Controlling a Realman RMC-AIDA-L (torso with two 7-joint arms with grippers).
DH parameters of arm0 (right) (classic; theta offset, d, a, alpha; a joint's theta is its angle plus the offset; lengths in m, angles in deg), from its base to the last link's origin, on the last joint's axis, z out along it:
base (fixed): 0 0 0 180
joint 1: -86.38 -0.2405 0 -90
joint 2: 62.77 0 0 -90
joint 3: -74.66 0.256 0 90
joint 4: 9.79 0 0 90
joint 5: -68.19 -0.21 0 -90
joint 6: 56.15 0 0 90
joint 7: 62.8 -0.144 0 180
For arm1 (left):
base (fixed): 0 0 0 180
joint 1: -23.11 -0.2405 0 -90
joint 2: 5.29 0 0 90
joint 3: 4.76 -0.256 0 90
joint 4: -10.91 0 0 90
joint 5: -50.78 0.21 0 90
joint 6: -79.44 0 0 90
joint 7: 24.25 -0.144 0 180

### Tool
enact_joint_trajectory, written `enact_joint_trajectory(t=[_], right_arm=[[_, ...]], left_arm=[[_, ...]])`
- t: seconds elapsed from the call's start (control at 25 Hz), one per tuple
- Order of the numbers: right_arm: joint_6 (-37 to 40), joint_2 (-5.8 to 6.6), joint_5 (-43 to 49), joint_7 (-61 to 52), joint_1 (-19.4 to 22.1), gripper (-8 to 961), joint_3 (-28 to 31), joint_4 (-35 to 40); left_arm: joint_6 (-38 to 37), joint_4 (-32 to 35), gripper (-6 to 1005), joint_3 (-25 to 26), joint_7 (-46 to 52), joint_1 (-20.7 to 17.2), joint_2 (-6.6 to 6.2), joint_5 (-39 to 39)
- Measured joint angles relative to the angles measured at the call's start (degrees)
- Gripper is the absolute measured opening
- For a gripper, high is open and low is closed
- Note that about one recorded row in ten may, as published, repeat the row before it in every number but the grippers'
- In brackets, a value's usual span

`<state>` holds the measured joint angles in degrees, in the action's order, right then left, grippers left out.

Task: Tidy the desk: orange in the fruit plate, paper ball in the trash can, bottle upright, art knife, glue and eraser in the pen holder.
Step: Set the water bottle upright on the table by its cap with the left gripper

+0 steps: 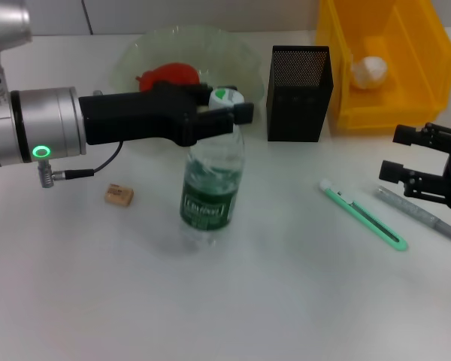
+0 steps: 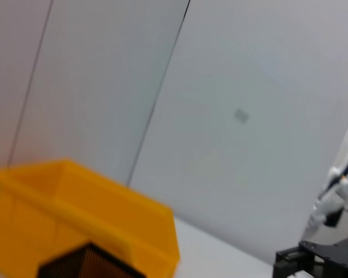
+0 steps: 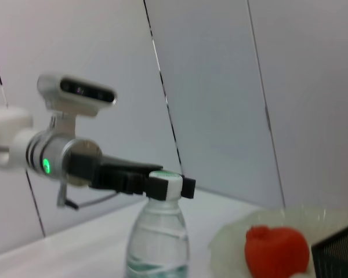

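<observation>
The clear bottle [image 1: 213, 180] with a green label is held tilted at mid-table. My left gripper [image 1: 224, 104] is shut on its white-and-green cap; it also shows in the right wrist view [image 3: 165, 184] on the bottle [image 3: 158, 243]. A reddish orange [image 1: 169, 74] lies in the green glass fruit plate [image 1: 240, 53]. The paper ball [image 1: 370, 70] lies in the yellow bin [image 1: 421, 98]. The green art knife [image 1: 363, 214] and grey glue stick [image 1: 419, 213] lie at right, by my open, empty right gripper [image 1: 406, 154]. The tan eraser [image 1: 119, 195] lies at left. The black mesh pen holder [image 1: 299, 94] stands behind.
The left arm's cable [image 1: 90, 171] hangs near the eraser. In the left wrist view the yellow bin [image 2: 75, 214], the pen holder's rim [image 2: 87, 263] and the right gripper [image 2: 319, 258] show. The plate stands just behind the bottle.
</observation>
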<state>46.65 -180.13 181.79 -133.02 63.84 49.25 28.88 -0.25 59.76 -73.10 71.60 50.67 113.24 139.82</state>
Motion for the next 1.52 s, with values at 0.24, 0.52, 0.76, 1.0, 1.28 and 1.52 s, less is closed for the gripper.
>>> enact_joint_trajectory(t=[0.24,0.52,0.76,1.0,1.28,1.52], right_arm=[[1.0,-0.43,-3.81,-1.74,-0.26,670,-0.01,-0.08],[1.32,-0.94,-9.0,-1.58,1.58,662,0.21,-0.57],[1.3,-1.01,-11.94,-1.23,2.06,655,0.25,-2.54],[0.92,-1.14,-12.4,-1.06,2.12,649,0.74,-3.7],[0.95,-1.32,-12.44,-0.98,2.15,641,0.78,-4.06],[1.23,-1.5,-12.44,-0.58,2.24,634,0.8,-4.05]], left_arm=[[0.09,-9.37,448,3.75,-18.36,0.28,-0.04,-7.75],[0.53,-17.12,449,7.18,-30.0,0.46,0.07,-11.54],[0.98,-21.54,444,7.29,-36.55,0.63,0.2,-15.89],[1.37,-26.68,438,7.33,-43.23,0.62,0.22,-21.04],[1.67,-28.56,435,7.28,-45.76,0.74,0.37,-21.56],[1.52,-28.64,436,7.17,-45.93,0.56,0.45,-21.59]])
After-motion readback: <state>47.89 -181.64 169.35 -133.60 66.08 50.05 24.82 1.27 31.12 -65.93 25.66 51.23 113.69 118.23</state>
